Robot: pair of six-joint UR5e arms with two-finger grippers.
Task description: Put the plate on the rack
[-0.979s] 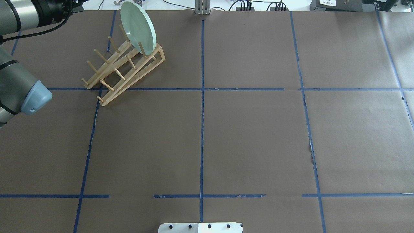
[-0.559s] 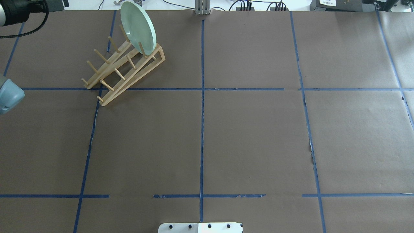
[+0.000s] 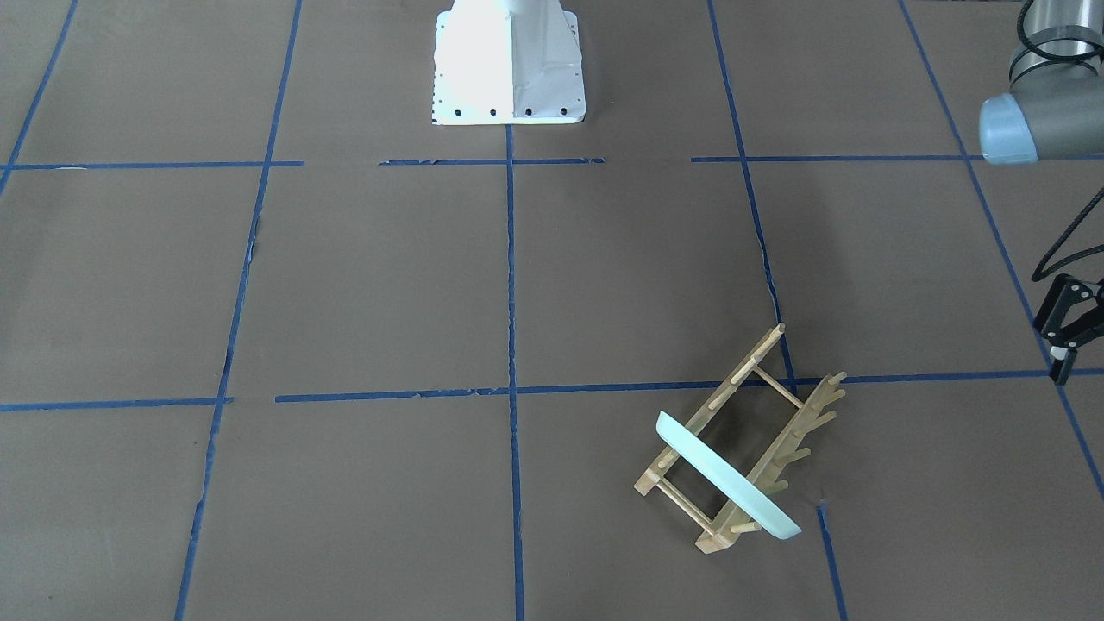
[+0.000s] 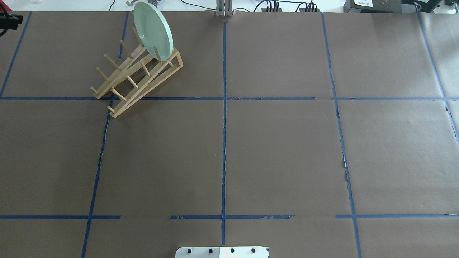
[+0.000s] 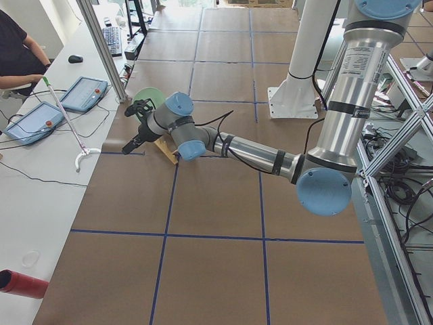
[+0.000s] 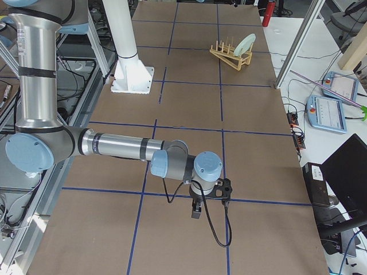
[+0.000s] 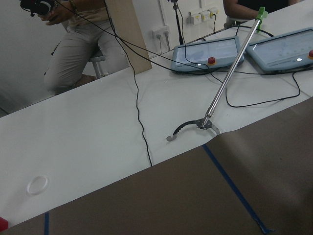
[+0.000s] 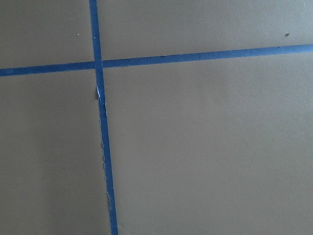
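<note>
The pale mint-green plate (image 4: 152,30) stands on edge between the pegs at the far end of the light-wood rack (image 4: 140,79), leaning slightly. Both show in the front view, plate (image 3: 724,479) and rack (image 3: 776,414), and far off in the right side view (image 6: 246,43). My left gripper (image 3: 1078,336) is open and empty, off to the rack's left near the table edge; it also shows in the left side view (image 5: 135,125). My right gripper (image 6: 198,211) hangs low over bare table far from the rack; I cannot tell if it is open or shut.
The white robot base (image 3: 509,60) stands at the table's near middle. Beyond the far edge a white bench holds a reach-grabber tool (image 7: 195,125), teach pendants (image 7: 205,54) and cables. People sit at that bench. Blue tape lines grid the brown table.
My left arm has pulled back to the left, almost out of the overhead view. The plate and the rack have not moved.
</note>
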